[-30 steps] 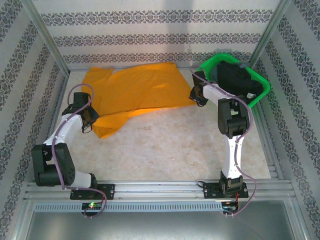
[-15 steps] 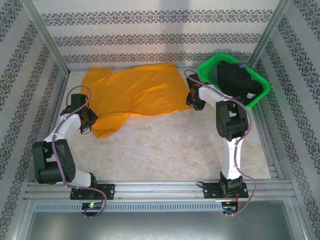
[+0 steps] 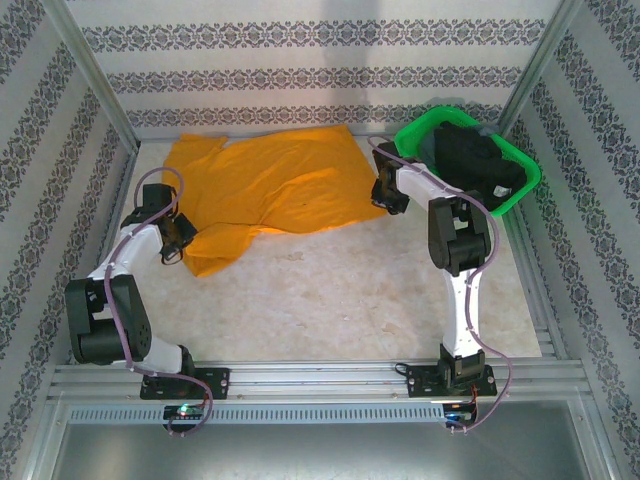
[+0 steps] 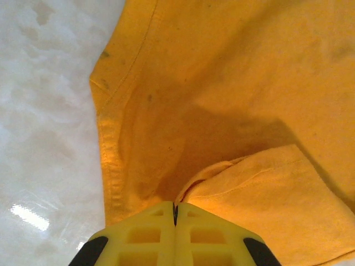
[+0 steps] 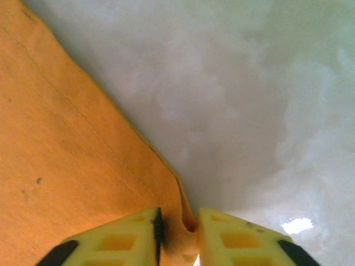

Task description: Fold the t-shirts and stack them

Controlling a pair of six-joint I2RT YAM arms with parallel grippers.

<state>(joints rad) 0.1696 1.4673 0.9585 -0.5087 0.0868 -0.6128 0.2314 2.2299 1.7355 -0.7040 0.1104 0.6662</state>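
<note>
Spreading across the whole floor of the cell, the pale marbled table [image 3: 350,290] lies bare over its near half and centre, leaving wide open room between the two arms. Patterned walls [image 3: 300,70] close it in at the far side and both flanks.

The orange t-shirt [image 3: 280,185] lies flat on the far-left and middle part of the table, its far edge near the back wall. Its near edge runs slanting from left to right, with a folded flap hanging toward the near left.

The green basket [image 3: 415,128] sits in the far-right corner, just beside the shirt's right edge, and holds the black t-shirts [image 3: 475,160] bunched inside.

The left gripper [image 4: 175,208] is at the shirt's near-left flap, jaws pressed together on a fold of orange cloth next to the stitched hem [image 4: 111,160]. The right gripper [image 5: 178,221] sits low at the shirt's right edge, where cloth meets bare table; its jaws stand a narrow gap apart, with a pinch of the orange edge raised between them.
</note>
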